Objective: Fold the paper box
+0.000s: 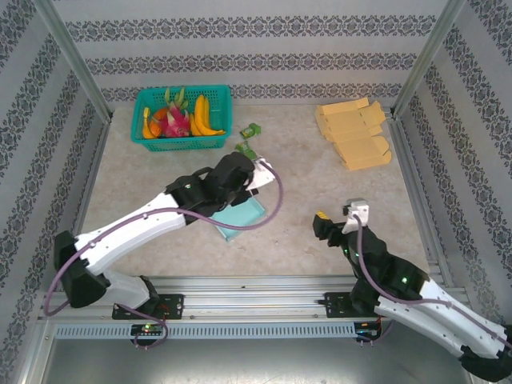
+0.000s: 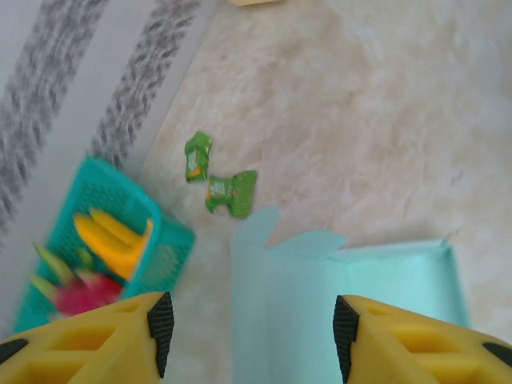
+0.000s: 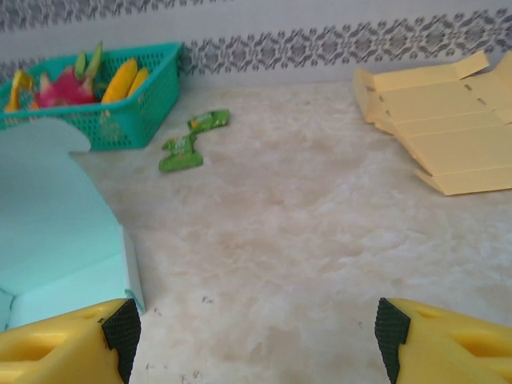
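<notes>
With the left pincer [image 2: 248, 324] spread and pinching nothing, and the pale turquoise, partly folded paper box [image 2: 384, 280] lying just below and ahead of its fingertips, centre the nearest flap between your jaws before closing, leaving the wider-spread right pincer [image 3: 254, 328] aside.

The left arm [image 1: 152, 220] reaches forward, left claw [image 2: 248, 328] parted; the right claw [image 3: 252, 332] gapes wide.

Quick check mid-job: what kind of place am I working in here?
Probably a staged robot test cell, not a real room: aluminium frame posts around a tabletop, patterned backdrop walls, and props such as a fruit basket and flat yellow paper boxes.
</notes>
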You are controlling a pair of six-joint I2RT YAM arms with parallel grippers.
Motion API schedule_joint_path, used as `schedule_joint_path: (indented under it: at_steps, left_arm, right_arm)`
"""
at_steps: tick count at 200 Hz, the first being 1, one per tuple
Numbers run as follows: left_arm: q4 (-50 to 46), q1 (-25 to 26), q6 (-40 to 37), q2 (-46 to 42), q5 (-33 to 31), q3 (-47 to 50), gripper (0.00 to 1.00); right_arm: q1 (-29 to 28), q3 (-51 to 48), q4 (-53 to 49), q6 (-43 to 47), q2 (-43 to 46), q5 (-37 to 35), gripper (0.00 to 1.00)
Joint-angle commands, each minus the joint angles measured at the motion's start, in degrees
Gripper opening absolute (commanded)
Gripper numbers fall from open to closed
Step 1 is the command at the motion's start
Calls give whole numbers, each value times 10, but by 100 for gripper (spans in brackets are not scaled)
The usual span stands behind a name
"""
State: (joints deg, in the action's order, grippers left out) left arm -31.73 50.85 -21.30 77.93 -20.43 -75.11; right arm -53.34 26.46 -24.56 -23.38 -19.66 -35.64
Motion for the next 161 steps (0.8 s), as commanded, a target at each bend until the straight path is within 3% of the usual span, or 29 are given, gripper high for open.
schedule_joint_path:
  at_steps: [1,19,40,70,82,102,134,161]
  left_arm:
    - [36,-8,313,-88,-21,85,57]
    - [59,-18,471,-191,-44,191,61]
    - [89,-45,552,-302,-11,301,61]
    - [88,-92,584,-388,43,379,61]
    - [85,-105,589,-416,46,402,61]
    - [84,-118,592,-472,36,445,61]
    - [88,-128,595,-525,31,506,62]
    - [145,-129,615,-532,48,552,60]
  right_arm:
    - [8,66,31,15,-92,41,79]
    - [11,124,32,32,-193,83,79]
    - [18,198,55,153,-315,200,79]
    - [27,330,42,373,-473,279,76]
    - [33,388,12,481,-530,325,69]
    - [35,446,-29,635,-588,375,70]
    - [80,491,-6,647,-623,429,71]
    - [93,516,-36,724,-655,432,71]
